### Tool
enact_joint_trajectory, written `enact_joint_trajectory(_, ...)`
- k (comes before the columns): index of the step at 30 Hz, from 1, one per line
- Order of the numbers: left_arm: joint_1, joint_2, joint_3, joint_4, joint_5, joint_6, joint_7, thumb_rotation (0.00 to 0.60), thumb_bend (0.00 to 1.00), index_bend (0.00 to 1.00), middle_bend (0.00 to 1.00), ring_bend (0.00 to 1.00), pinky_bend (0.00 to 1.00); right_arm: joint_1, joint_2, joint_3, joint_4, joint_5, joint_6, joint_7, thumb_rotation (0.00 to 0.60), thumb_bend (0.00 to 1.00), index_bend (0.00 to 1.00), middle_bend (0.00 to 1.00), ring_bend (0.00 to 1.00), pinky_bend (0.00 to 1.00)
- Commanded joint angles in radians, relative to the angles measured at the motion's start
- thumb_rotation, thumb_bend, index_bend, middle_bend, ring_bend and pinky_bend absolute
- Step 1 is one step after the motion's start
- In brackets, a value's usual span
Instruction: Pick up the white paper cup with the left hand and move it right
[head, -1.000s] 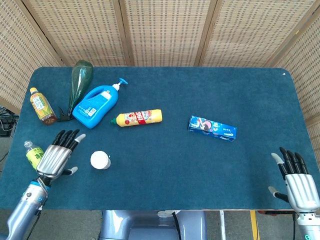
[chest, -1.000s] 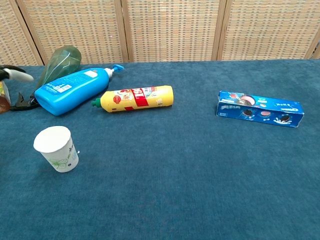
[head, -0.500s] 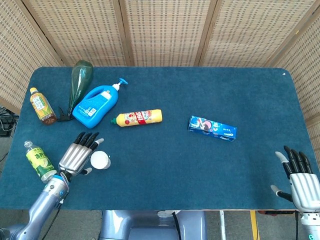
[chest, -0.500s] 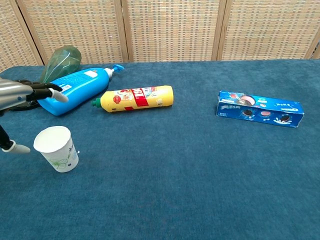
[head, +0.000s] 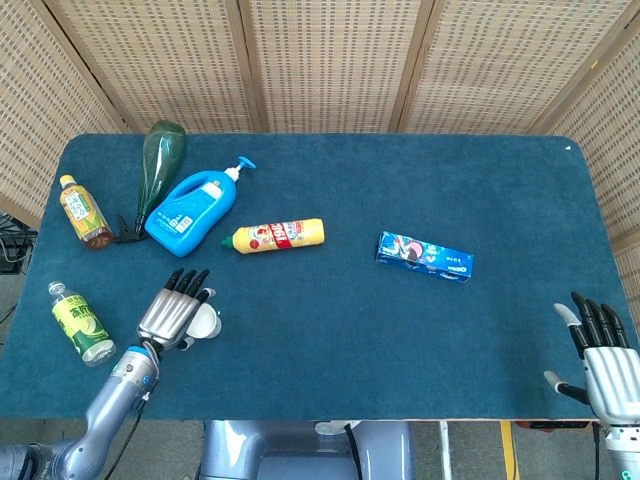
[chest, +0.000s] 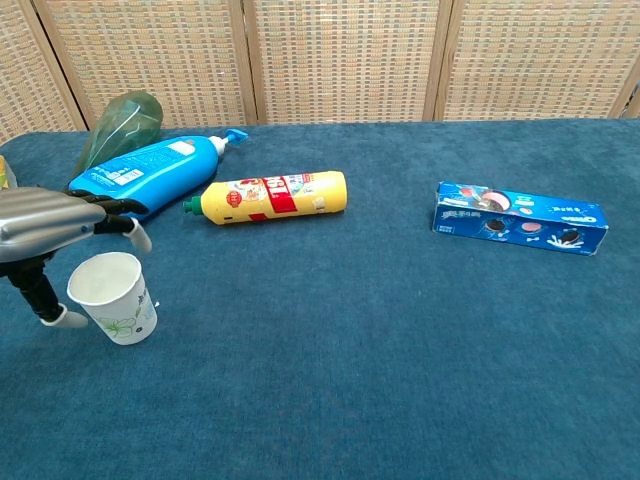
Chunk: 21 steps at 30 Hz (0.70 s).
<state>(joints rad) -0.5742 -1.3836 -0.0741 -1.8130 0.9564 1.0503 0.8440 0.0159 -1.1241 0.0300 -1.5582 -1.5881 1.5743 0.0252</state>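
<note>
The white paper cup (chest: 112, 298) stands upright near the table's front left; in the head view most of the cup (head: 209, 321) shows past my left hand. My left hand (head: 172, 315) is right at the cup's left side, with its fingers (chest: 95, 212) stretched over the rim and the thumb low beside the cup's wall. The fingers are spread and have not closed on the cup. My right hand (head: 605, 358) rests open at the front right corner, far from the cup.
Behind the cup lie a blue pump bottle (chest: 145, 178), a yellow bottle (chest: 270, 195) and a green bag (chest: 120, 125). A blue cookie box (chest: 520, 218) lies to the right. A tea bottle (head: 85, 212) and a small green bottle (head: 80, 323) lie at the left edge.
My left hand has moved right from beside the small green bottle up to the cup, and now reaches over it. The cup has not moved. The right hand barely moved.
</note>
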Motion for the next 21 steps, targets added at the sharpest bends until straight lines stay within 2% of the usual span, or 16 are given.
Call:
enact_joint_trajectory(1,-0.005,-0.024,0.006,0.023,0.012,0.011,-0.032,0.6,0.24,0.38,0.0,0.0,0.0,-0.001,0.0,-0.001,-0.001,-0.001,-0.001,-0.003,0.6,0.13,0.0,0.0,0.0,0.0)
enact_joint_trajectory(3,-0.005,-0.029,0.012,0.033,0.026,0.016,-0.047,0.6,0.25,0.42,0.0,0.0,0.0,-0.001,0.0,-0.001,-0.002,-0.001,-0.001,-0.003,0.6,0.13,0.0,0.0,0.0,0.0)
enact_joint_trajectory(10,0.002,-0.02,0.011,0.032,0.064,0.033,-0.133,0.6,0.25,0.42,0.0,0.0,0.0,-0.003,0.002,-0.001,-0.003,-0.002,0.002,0.001,0.6,0.13,0.0,0.0,0.0,0.0)
enact_joint_trajectory(21,0.029,-0.11,-0.081,0.12,0.11,-0.02,-0.59,0.6,0.23,0.37,0.0,0.0,0.0,-0.004,-0.004,-0.007,-0.002,-0.005,-0.004,-0.009,0.6,0.13,0.0,0.0,0.0,0.0)
